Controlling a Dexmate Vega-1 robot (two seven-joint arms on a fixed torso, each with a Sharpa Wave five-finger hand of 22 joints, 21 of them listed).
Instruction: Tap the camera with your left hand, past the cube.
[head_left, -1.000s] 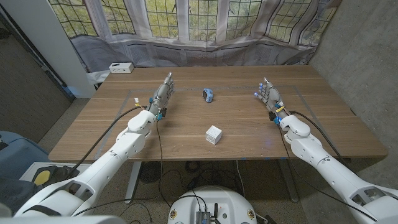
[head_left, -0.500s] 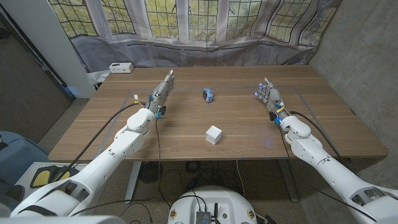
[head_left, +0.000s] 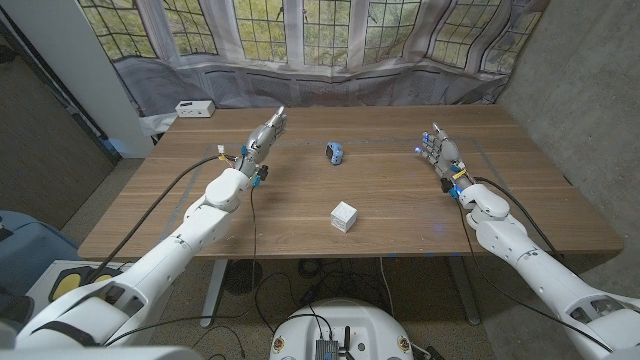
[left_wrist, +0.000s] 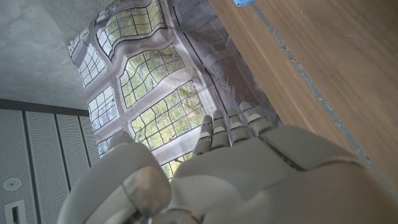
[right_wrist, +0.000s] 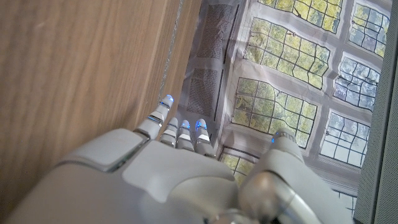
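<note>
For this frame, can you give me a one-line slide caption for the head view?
Left robot hand raised over the wooden table, short of the small blue camera; white cube nearer, right robot hand open.

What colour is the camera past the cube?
Blue and dark grey; the camera shows best in the head view.

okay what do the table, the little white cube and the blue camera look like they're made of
Table: wood or wood veneer, matte, with visible brown grain running lengthwise.
Cube: looks like smooth white plastic or foam; too small to tell which.
Camera: probably plastic, blue casing with a dark part; detail too small to confirm.
</note>
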